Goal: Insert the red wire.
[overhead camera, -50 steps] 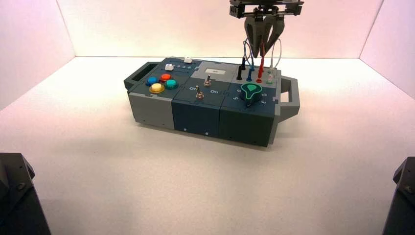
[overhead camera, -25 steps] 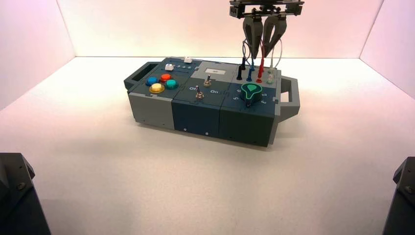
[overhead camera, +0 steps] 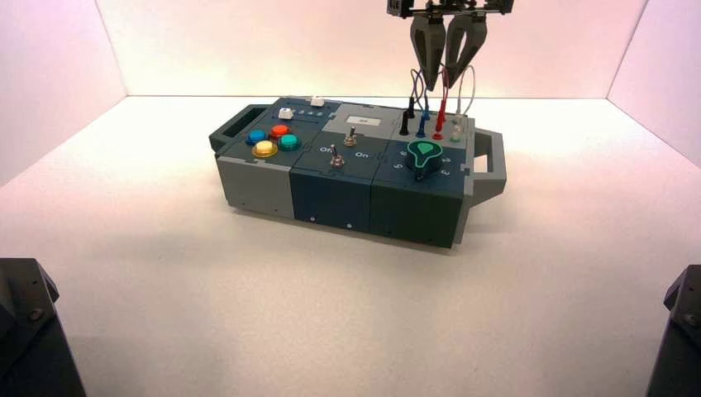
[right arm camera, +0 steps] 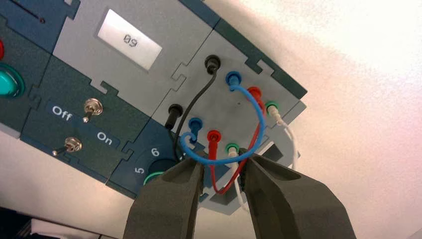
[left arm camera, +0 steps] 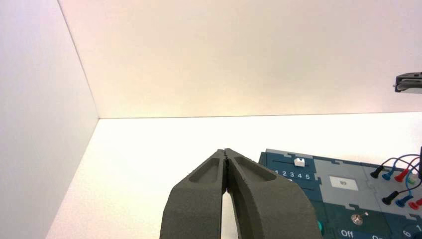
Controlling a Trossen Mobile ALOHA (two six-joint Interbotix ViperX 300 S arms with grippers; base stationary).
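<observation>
Hand (overhead camera: 438, 83) above eight plugs, two of them red (right arm camera: 213, 139)

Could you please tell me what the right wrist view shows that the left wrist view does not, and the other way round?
Only the right wrist view: both toggle switches whole, and the right gripper open, the red wire looping between its fingers with both plugs in red sockets.
Only the left wrist view: the white slider cap above the numbers 1 to 5, and the left gripper's shut fingertips.
Both: the small display and black, blue and red plugs.
</observation>
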